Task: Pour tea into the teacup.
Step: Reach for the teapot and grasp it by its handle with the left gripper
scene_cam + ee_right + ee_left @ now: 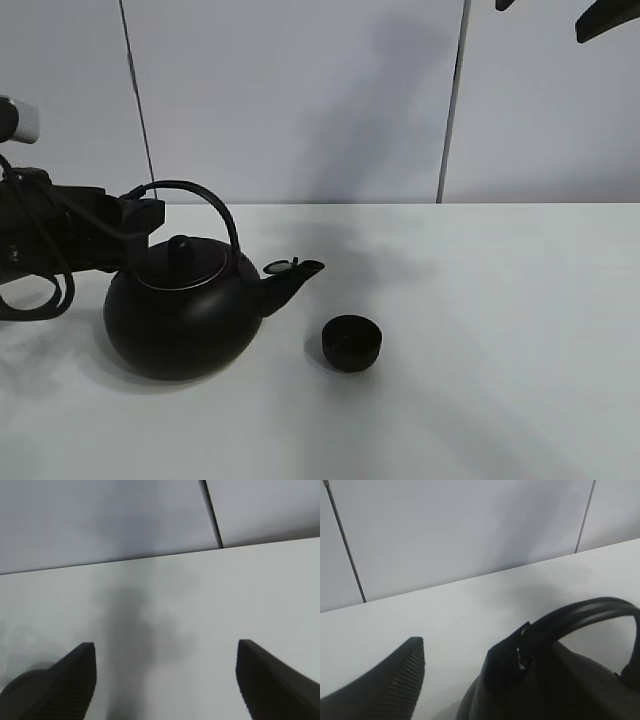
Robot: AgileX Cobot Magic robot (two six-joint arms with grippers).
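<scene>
Fingers [75,685] of the right gripper [166,652] stand spread wide over bare white table [500,330], with nothing between them. On the left gripper [140,214], one ribbed finger [395,685] shows clear in the wrist view, with open table beside it. Its partner is lost against the dark mass of the kettle [175,320], so how far this pair is open, and whether it has hold of anything, cannot be told.

A pale panelled wall [300,100] with thin dark seams backs the scene. The big round black kettle stands upright on the table, left of centre in the high view. Its lid [190,272] is on and its spout [290,280] points towards the right side. Its arched handle [590,611] stands raised, and the left gripper sits at the handle's left end, touching it or just beside it. The left arm [50,230] reaches in from the left edge.

The teacup [352,342], small, round, black and handleless, stands upright on the table near the spout's tip, to its right and nearer the camera, apart from the kettle. Its inside is too dark to show any contents
</scene>
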